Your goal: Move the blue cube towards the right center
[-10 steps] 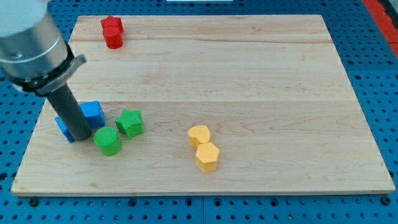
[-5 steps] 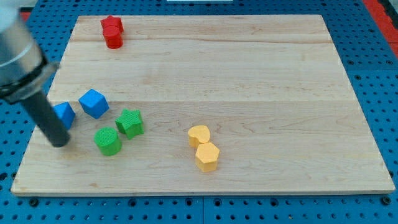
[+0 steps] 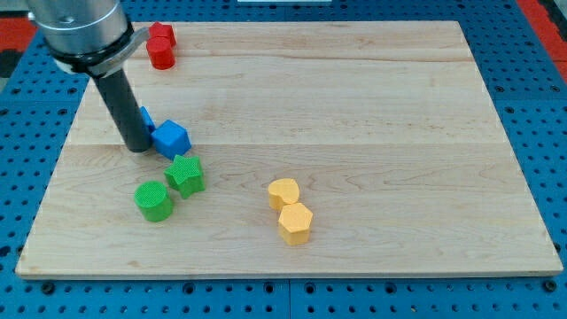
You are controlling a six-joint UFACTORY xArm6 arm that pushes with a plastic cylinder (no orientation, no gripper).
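My tip point(image 3: 138, 147) sits touching the blue cube's point(image 3: 171, 138) left side on the wooden desk point(image 3: 354, 106), so pushing drives it right. No jaws fitted.

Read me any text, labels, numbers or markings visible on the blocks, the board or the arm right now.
None: nothing readable in the camera view.
Blue cube: plain faces, no marks.
Second blue block, mostly hidden behind the rod: no marks on the part showing.
Red blocks, green star, green cylinder, yellow blocks: unmarked.
Wooden board: only grain.
My tip, just left of the blue cube: plain dark rod.
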